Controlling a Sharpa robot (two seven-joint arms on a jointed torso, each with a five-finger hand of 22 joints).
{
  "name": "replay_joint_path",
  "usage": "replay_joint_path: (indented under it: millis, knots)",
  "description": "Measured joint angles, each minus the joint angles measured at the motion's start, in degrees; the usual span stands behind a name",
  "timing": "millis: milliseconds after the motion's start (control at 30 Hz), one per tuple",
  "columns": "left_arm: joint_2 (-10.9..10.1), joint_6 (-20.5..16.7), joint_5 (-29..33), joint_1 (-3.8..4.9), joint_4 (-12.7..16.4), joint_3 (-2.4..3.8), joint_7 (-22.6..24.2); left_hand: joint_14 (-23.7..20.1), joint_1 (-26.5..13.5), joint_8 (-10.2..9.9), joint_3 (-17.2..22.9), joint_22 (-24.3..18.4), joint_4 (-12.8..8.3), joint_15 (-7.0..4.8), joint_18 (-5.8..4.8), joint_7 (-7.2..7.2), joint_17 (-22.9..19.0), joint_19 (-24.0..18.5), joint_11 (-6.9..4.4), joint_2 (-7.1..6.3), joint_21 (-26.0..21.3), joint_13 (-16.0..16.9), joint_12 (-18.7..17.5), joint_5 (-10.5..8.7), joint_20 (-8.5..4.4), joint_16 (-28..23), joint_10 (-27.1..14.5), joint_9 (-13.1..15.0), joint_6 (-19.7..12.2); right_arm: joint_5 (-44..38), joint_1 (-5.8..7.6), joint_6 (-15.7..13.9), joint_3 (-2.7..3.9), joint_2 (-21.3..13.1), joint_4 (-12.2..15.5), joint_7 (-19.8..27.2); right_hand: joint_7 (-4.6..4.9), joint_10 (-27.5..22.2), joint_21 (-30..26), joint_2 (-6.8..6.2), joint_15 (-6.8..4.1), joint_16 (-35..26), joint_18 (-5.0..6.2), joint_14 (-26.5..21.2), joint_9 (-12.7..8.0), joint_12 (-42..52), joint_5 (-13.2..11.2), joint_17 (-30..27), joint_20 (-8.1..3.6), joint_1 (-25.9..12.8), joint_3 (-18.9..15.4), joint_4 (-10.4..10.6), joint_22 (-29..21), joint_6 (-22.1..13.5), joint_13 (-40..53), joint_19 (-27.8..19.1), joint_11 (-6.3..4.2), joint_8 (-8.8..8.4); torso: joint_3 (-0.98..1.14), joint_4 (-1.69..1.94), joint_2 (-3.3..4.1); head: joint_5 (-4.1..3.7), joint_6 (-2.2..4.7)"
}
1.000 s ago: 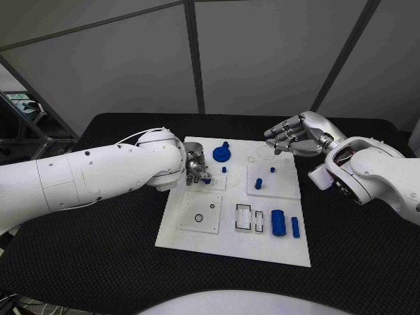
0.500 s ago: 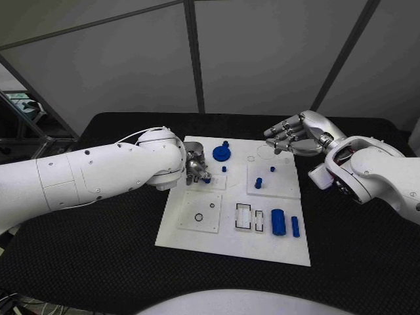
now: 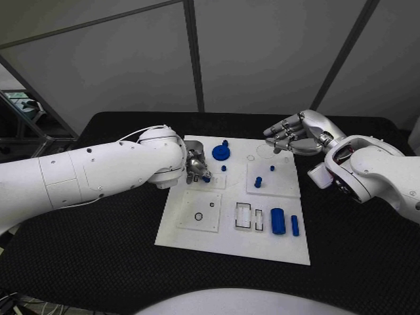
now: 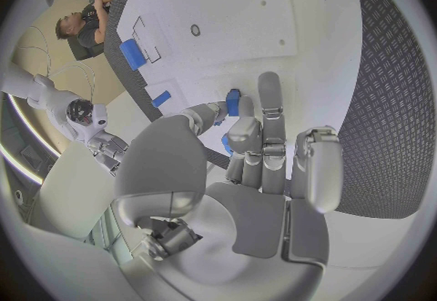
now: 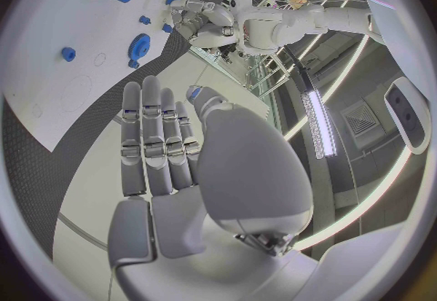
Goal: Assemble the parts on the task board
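- The left hand (image 3: 197,169) sits low at the task board (image 3: 231,244)'s left edge, pinching a small blue part (image 4: 232,102) between thumb and a fingertip; from the left wrist view the piece stands out just past the fingertips, right over the white plate.
- I cannot tell which way that piece's long axis runs, nor which seat on the board it is over; the fingers hide most of it.
- The right hand (image 3: 293,136) hovers off the board's far right corner, fingers stretched out and side by side, holding nothing. It is well apart from the parts, so the left is plainly the nearer hand.
- Just beside the left hand, toward the far edge, sits the blue gear (image 3: 220,153); a blue peg (image 3: 258,183) stands near the board's middle.
- At the near right, a blue cylinder (image 3: 277,222) and a thinner blue bar (image 3: 295,226) lie side by side, long axes running near to far, next to 2 rectangular slots (image 3: 249,217).
- My guess: the seating happens close by the left hand.
- The black table (image 3: 87,262) is a textured mat; grey panels stand behind it.
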Motion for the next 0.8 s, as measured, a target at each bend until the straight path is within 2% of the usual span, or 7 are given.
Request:
replay_joint_path:
  millis: [367,567,800]
  knots:
    - [0.3,0.5,0.2,0.09,-0.5,0.06,-0.1,0.0,-0.8,-0.2,-1.5,0.0,-0.4,0.0,0.0,-0.16,0.1,0.0,-0.19,0.23,0.2,0.4,0.4,0.0,0.0,-0.1,0.2,-0.1,0.8,0.0,0.0,0.1,0.0,0.0,-0.1,0.0,0.0,-0.2,0.0,0.0,0.0,0.0,0.0,0.0,0.0,-0.3,0.0,-0.1,0.0,0.0,0.2,0.2,0.0,0.0,-0.1,0.0,0.21,0.0,0.0,0.0,-0.01,-0.11,-0.14]
    - [0.6,0.6,0.3,0.02,-0.7,-0.03,-0.2,0.0,-1.2,-0.8,-4.6,0.0,0.5,0.0,0.0,-0.32,0.3,0.0,-0.13,0.6,0.2,0.3,0.4,0.02,0.0,-0.1,0.3,0.1,1.4,0.0,0.0,0.1,0.0,0.1,-0.1,0.0,0.21,-0.2,-0.3,-0.18,0.0,-0.5,0.0,0.0,0.0,-0.3,0.0,-0.1,0.0,-0.2,0.2,0.2,-0.1,-0.2,-0.3,0.0,0.23,0.0,-0.01,0.0,-0.02,-0.21,-0.19]
    - [0.9,0.6,0.4,-0.08,-1.1,-0.08,-0.3,0.0,-2.2,-1.3,-9.5,0.0,2.2,-0.01,0.0,-0.16,0.4,0.0,-0.22,1.57,0.2,0.3,0.4,0.09,0.0,-0.3,0.4,0.1,2.1,0.0,0.0,0.1,0.0,0.1,-0.2,0.0,0.72,-0.9,-1.3,-0.21,0.54,-1.5,0.0,-0.5,0.0,-0.9,0.0,-0.2,0.42,-0.5,0.3,0.3,-0.6,-0.7,-0.9,-0.4,0.94,-0.23,-0.02,0.0,-0.03,-0.26,-0.27]
